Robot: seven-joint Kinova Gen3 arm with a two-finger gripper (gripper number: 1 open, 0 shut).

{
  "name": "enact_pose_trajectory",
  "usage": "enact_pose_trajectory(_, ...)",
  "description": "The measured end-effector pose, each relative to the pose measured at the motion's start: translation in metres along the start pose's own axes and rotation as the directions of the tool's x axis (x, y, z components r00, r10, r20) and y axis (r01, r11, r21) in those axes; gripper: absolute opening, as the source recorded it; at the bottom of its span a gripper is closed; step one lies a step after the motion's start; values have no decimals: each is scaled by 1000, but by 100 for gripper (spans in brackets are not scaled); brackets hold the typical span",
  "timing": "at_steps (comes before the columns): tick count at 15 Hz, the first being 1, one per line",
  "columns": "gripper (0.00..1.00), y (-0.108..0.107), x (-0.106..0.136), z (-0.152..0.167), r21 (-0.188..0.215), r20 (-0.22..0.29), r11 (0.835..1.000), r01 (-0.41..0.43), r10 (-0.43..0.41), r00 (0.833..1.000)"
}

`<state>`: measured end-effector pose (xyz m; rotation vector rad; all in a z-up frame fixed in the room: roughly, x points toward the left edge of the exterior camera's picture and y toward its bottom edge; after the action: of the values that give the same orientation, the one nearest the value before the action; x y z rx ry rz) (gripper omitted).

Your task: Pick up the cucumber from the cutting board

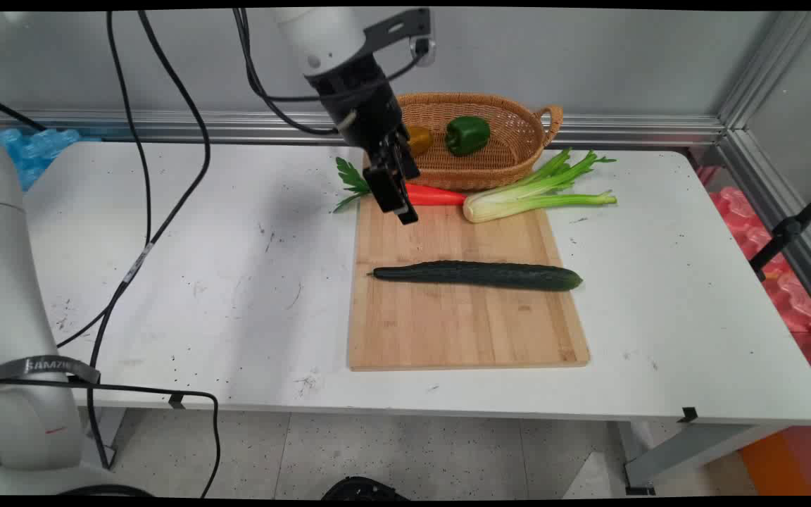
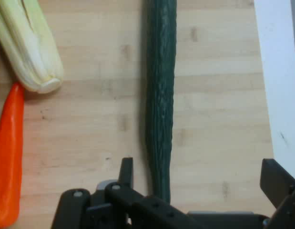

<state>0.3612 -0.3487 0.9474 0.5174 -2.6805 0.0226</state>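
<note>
i logged the white table (image 1: 236,282) bare on its left. the gripper (image 1: 402,211) hung over the left side of the cutting board (image 1: 462,324), high above the cucumber's thin end. its fingers (image 2: 124,172) stood wide apart, released and holding nothing. in the hand view the thin end of the cucumber (image 1: 479,274) showed between them. the cucumber lay across the board's middle, untouched. behind it sat a basket (image 1: 518,123) with a green pepper (image 1: 467,134). the celery (image 1: 532,193) lay rightmost, beside the carrot's tip.

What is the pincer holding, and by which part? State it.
Nothing. The pincer is open and empty above the cutting board, over the cucumber's thin end.
</note>
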Motion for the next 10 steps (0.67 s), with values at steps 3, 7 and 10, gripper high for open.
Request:
enact_pose_trajectory(3,100,0,-2,24,24,-1,1000,15,-15,1000)
enact_pose_trajectory(7,100,-2,3,59,48,-8,998,30,-30,1000)
enact_pose_trajectory(10,100,-4,10,92,53,-11,998,20,-19,1000)
